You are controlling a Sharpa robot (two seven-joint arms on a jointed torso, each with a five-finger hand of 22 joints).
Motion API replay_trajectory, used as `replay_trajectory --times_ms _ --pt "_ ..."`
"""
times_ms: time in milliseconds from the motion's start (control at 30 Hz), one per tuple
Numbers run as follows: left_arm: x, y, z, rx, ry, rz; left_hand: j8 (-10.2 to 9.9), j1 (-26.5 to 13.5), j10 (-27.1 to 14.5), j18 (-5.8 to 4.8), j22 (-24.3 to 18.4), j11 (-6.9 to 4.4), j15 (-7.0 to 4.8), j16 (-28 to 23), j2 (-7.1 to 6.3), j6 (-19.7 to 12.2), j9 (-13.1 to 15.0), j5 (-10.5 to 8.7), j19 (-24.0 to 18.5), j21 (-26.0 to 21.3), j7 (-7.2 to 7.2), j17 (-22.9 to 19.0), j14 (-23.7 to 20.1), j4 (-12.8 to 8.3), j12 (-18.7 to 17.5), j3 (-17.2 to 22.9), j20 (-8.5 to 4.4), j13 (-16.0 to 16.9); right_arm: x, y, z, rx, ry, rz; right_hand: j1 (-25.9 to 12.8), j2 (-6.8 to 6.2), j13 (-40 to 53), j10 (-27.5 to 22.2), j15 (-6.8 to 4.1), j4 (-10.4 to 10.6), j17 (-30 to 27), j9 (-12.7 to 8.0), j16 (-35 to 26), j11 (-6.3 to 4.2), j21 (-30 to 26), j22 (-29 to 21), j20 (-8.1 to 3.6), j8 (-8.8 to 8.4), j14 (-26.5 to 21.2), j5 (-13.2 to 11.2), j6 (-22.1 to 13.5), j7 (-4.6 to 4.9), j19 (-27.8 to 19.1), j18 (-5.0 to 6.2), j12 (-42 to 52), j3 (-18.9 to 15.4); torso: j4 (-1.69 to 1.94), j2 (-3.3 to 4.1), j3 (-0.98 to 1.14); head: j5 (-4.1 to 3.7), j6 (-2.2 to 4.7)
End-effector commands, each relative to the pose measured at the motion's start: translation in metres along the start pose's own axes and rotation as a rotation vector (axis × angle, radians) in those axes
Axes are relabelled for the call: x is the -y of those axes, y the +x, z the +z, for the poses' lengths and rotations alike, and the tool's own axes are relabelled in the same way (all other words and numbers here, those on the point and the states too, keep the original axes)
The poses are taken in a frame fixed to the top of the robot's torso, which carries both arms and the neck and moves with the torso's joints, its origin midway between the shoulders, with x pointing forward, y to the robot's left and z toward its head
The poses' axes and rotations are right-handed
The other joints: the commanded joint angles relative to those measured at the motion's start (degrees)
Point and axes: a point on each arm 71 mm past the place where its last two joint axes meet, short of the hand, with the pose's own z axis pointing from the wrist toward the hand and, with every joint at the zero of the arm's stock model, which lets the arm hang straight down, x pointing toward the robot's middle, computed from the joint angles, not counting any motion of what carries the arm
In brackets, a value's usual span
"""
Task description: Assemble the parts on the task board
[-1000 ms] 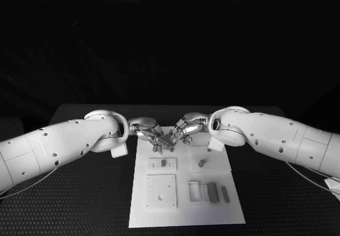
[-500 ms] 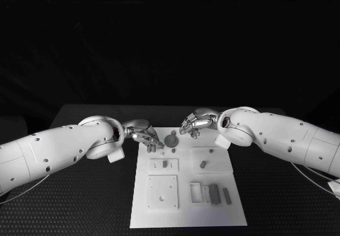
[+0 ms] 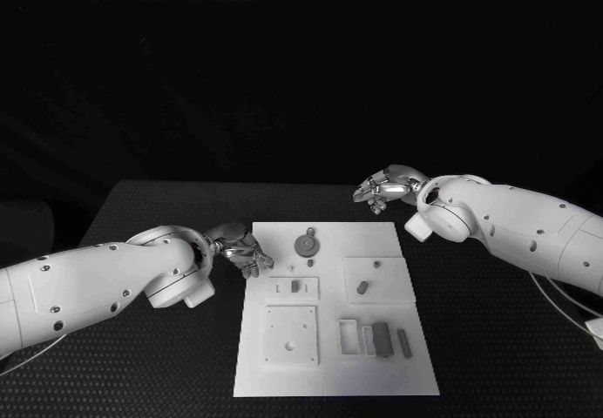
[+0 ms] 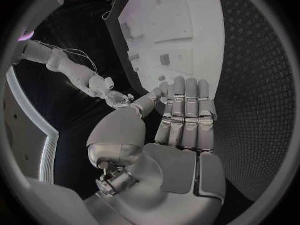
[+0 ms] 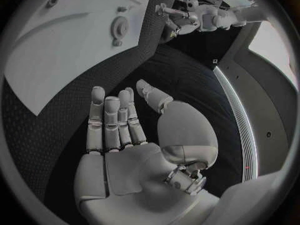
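The white task board (image 3: 377,374) lies mid-table. At its far end a round grey part (image 3: 306,244) lies flat, also seen as a disc (image 5: 119,27) in the right wrist view. Two small parts (image 3: 295,285) (image 3: 362,286) stand in raised plates, and grey bars (image 3: 381,340) sit in slots near the front right. My left hand (image 3: 241,252) hovers at the board's left edge, fingers bent (image 4: 184,115), holding nothing. My right hand (image 3: 383,187) is beyond the board's far right corner, half curled and empty (image 5: 115,125).
A square plate with a hole (image 3: 289,335) takes up the board's front left. Black textured table (image 3: 138,366) surrounds the board on all sides. Each wrist view also catches the other hand, small and far off (image 4: 115,97) (image 5: 178,17).
Both hands drew apart from the board's far middle, where they met. The left went back to the left edge, the right off past the far right corner. The round part now lies alone.
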Motion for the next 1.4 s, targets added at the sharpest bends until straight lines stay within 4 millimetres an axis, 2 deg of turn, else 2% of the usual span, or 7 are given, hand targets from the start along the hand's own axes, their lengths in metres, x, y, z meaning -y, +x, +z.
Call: replay_trajectory --times_ms 33,167,333,500,667,933,1400 --pt "-0.003 -0.001 -0.006 0.154 -0.108 -0.069 0.43 0.06 1.65 -0.71 1.17 -0.89 -0.71 2.21 -0.38 1.12 0.27 0.48 1.53 1.09 -0.59 0.84 1.54 -0.55 2.10 0.10 -0.76 1.63 0.002 -0.010 0.001 0.063 -0.027 0.007 0.11 -0.62 -0.07 -0.50 0.08 -0.33 -0.10 -0.07 -0.27 0.05 -0.40 0.59 -0.03 -0.17 -0.53 0.20 -0.43 0.08 -0.35 0.79 -0.22 0.17 0.03 -0.06 0.12 0.17 -0.47" --pt "-0.001 0.007 -0.009 0.157 -0.137 -0.065 0.37 0.04 2.45 -0.84 2.86 -2.11 -2.06 5.62 -2.48 2.39 0.45 0.44 3.51 2.47 -1.16 1.42 2.89 0.40 5.68 3.65 -2.05 4.62 0.007 -0.019 0.002 0.088 -0.014 0.004 0.22 -0.64 -0.10 -0.52 0.10 -0.43 -0.12 -0.06 -0.30 0.06 -0.43 0.60 -0.01 -0.21 -0.56 0.20 -0.43 0.09 -0.39 0.79 -0.24 0.21 0.07 -0.20 0.28 0.17 -1.13" --pt "0.002 0.011 -0.009 0.173 -0.150 -0.038 0.00 -1.06 2.79 -0.84 4.27 -2.64 -2.68 7.49 -3.22 2.99 0.49 0.42 4.51 3.21 -1.40 0.80 3.75 0.38 7.62 5.33 -2.81 6.47 0.010 -0.025 0.002 0.110 -0.008 0.001 0.32 -0.68 -0.14 -0.55 0.12 -0.53 -0.15 -0.07 -0.34 0.09 -0.45 0.61 0.01 -0.28 -0.59 0.20 -0.49 0.12 -0.44 0.79 -0.27 0.23 0.11 -0.21 0.36 0.17 -1.52" --pt "0.008 0.016 -0.006 0.151 -0.160 0.003 -0.25 -1.85 3.82 -0.84 5.35 -3.23 -3.46 9.41 -3.26 3.47 0.54 0.39 5.99 3.99 -1.75 0.48 5.08 -0.10 9.55 5.91 -3.60 8.15 0.010 -0.026 0.003 0.111 -0.008 -0.001 0.36 -0.67 -0.15 -0.56 0.13 -0.56 -0.16 -0.07 -0.34 0.09 -0.46 0.62 0.02 -0.30 -0.60 0.20 -0.49 0.13 -0.45 0.79 -0.27 0.25 0.05 -0.21 0.43 0.22 -2.04" --pt "0.015 0.023 -0.002 0.127 -0.161 0.026 -0.62 -2.75 4.02 -0.84 6.65 -3.61 -4.06 11.80 -3.17 3.78 0.60 0.41 6.98 4.65 -2.01 0.19 5.62 -0.52 11.84 6.34 -4.21 10.19 0.011 -0.029 0.004 0.121 -0.003 -0.004 0.43 -0.68 -0.17 -0.57 0.13 -0.61 -0.16 -0.07 -0.36 0.10 -0.47 0.62 0.02 -0.33 -0.61 0.20 -0.51 0.13 -0.47 0.79 -0.28 0.26 0.17 -0.24 0.30 0.13 -2.71" --pt "0.019 0.032 0.001 0.074 -0.174 0.054 -1.18 -3.52 4.35 -0.84 10.04 -4.44 -5.67 18.48 -2.88 4.23 0.88 0.56 9.29 6.92 -2.63 -0.05 6.74 -1.37 18.59 6.84 -5.76 15.24 0.011 -0.031 0.005 0.123 -0.002 -0.005 0.52 -0.70 -0.19 -0.58 0.15 -0.66 -0.18 -0.06 -0.37 0.11 -0.48 0.64 0.04 -0.37 -0.63 0.20 -0.51 0.14 -0.50 0.79 -0.29 0.29 0.11 -0.28 0.35 0.10 -3.42" --pt "0.011 0.051 0.005 0.020 -0.200 0.084 -1.58 -3.97 3.41 -0.84 11.52 -4.51 -5.60 21.10 -2.21 4.41 1.00 0.59 9.08 7.14 -2.70 -1.40 5.93 -2.18 20.60 7.40 -5.88 16.68 0.011 -0.030 0.006 0.117 -0.002 -0.005 0.70 -0.67 -0.22 -0.59 0.16 -0.74 -0.20 -0.05 -0.39 0.12 -0.50 0.65 0.05 -0.41 -0.65 0.20 -0.50 0.15 -0.54 0.79 -0.30 0.34 0.14 -0.21 0.25 -0.16 -4.18"
